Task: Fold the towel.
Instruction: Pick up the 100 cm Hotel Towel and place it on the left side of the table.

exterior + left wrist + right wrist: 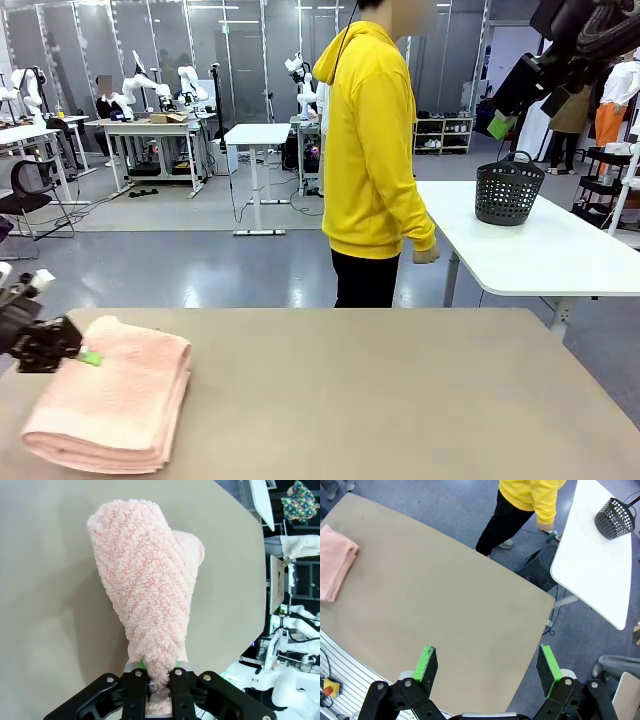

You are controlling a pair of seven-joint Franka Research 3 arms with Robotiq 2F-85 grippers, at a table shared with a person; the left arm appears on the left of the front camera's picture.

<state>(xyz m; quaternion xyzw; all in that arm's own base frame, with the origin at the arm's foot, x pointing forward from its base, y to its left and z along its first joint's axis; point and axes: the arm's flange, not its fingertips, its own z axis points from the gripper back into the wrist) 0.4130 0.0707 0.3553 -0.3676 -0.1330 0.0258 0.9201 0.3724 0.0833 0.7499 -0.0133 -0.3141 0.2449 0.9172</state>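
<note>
**Left gripper clamped on the folded towel, right gripper spread wide above the table**

I see my left gripper low at the far left corner of the tan table, its jaws pinched tight on an edge of the pink terry towel; from the left wrist camera the towel runs straight away from the fingertips, bunched narrow where the green pads bite it and widening into a thick fold lying flat on the table beyond; the left gripper grips only that bunched end; the herringbone pile shows clearly on top. My right gripper hangs high at the upper right, well apart from the towel; on its wrist camera the right gripper stands fully spread with nothing between the pads, the bare table below it and the towel far off to the upper left. A person in a yellow hoodie stands beyond the table's far edge; a black basket sits on a white table behind.
</note>
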